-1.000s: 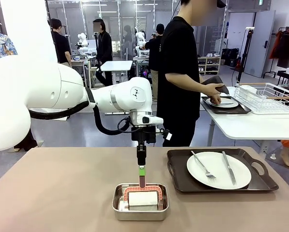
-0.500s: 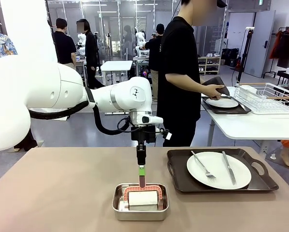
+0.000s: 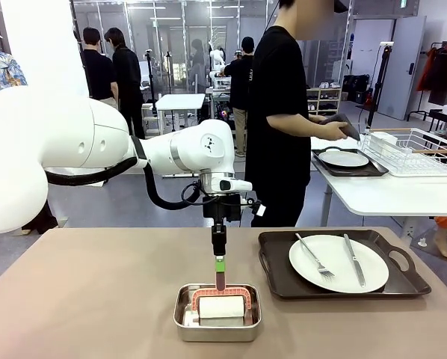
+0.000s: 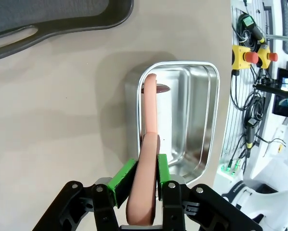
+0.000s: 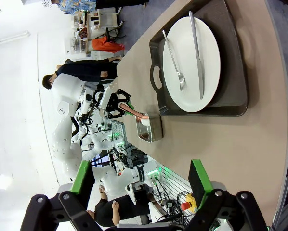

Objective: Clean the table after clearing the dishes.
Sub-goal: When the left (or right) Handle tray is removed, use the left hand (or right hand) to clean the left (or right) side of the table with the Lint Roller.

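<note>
1. The left gripper [image 3: 220, 265] is clenched on the salmon-pink handle [image 4: 149, 120] of a cleaning roller [image 3: 222, 309]. In the left wrist view the handle is squeezed between both green pads [image 4: 122, 175], no gap to be seen.
2. Straight below that gripper a small steel pan [image 3: 180, 327] is parked, and the roller's white roll is sat inside it. The handle is held more or less upright above the pan.
3. The table [image 3: 96, 299] is spread out under the gripper, bare taupe top on its left side.
4. Off to the gripper's right, near the pan but not touching it, a dark brown tray [image 3: 277, 286] can be found on the table. A white plate [image 3: 335, 254] is carried on it, with a fork [image 3: 314, 259] and a knife [image 3: 353, 260] laid across the plate.
5. Well beyond the gripper, on the far right, a second tray [image 3: 374, 171] with a second plate [image 3: 344, 158] is set on a white table [image 3: 388, 196], next to a wire rack [image 3: 414, 153]. A person [image 3: 279, 112] is stood at it, with something dark held over that tray; what it is can't be made out.
6. The right gripper [image 5: 140, 180] is released, with its pads spread wide and nothing between them. In the right wrist view, the plated tray is seen ahead of it.
</note>
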